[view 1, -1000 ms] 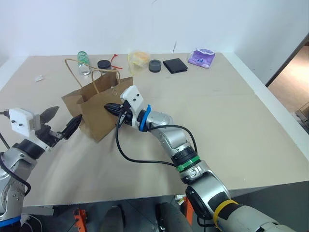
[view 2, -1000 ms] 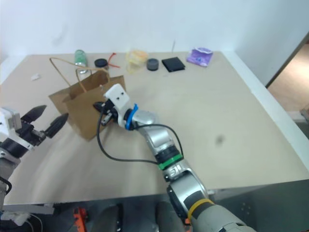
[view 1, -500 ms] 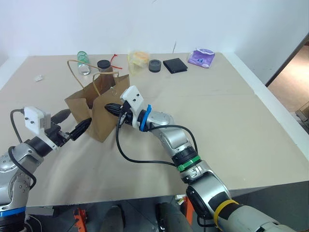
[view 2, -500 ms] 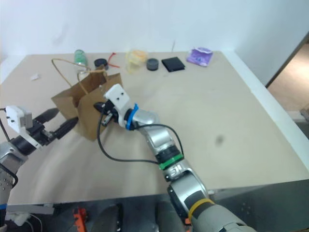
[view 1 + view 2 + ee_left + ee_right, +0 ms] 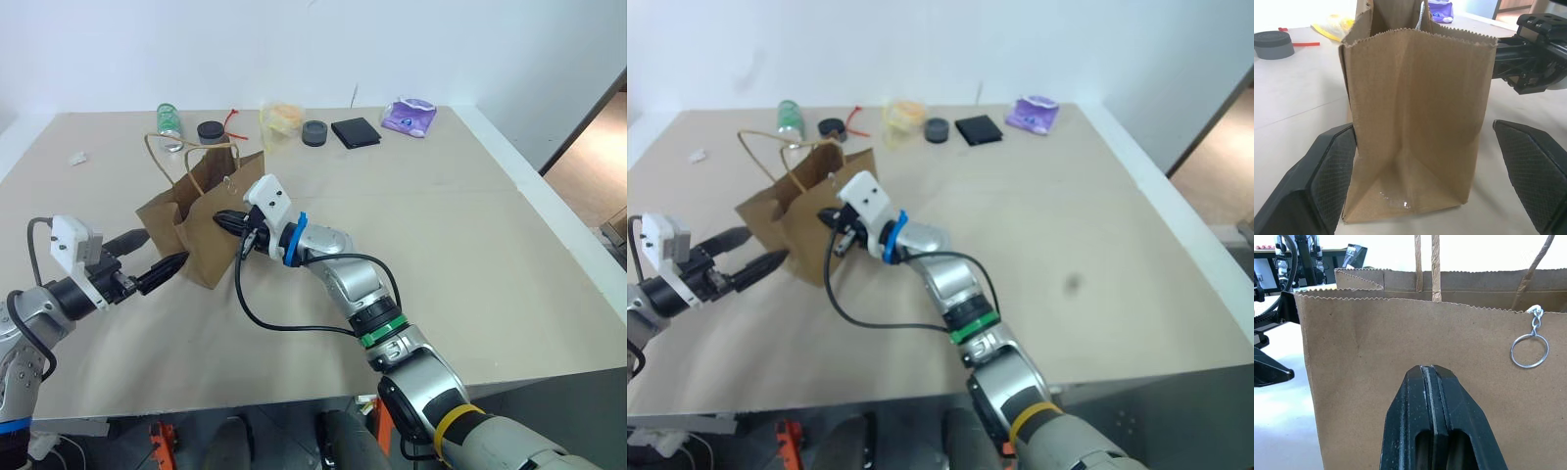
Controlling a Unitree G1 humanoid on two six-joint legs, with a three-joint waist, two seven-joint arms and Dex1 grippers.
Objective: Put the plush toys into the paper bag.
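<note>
The left claw (image 5: 162,257) gapes wide and holds nothing; the paper bag (image 5: 211,220) stands upright just past its fingertips, its narrow side facing between them. The right claw (image 5: 227,221), fingers pressed fully together and empty, has its tip at the bag's broad side, where a key ring (image 5: 1529,350) hangs over the rim.

Silver right arm (image 5: 338,274) with blue, green, yellow rings, looped black cable, white wrist boxes, black textured claw fingers (image 5: 1327,181)

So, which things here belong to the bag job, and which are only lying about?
Job: paper bag; key ring hanging over its edge; left gripper; right gripper.
Lying about: purple pouch, black wallet, yellowish packet, two dark round lids.
</note>
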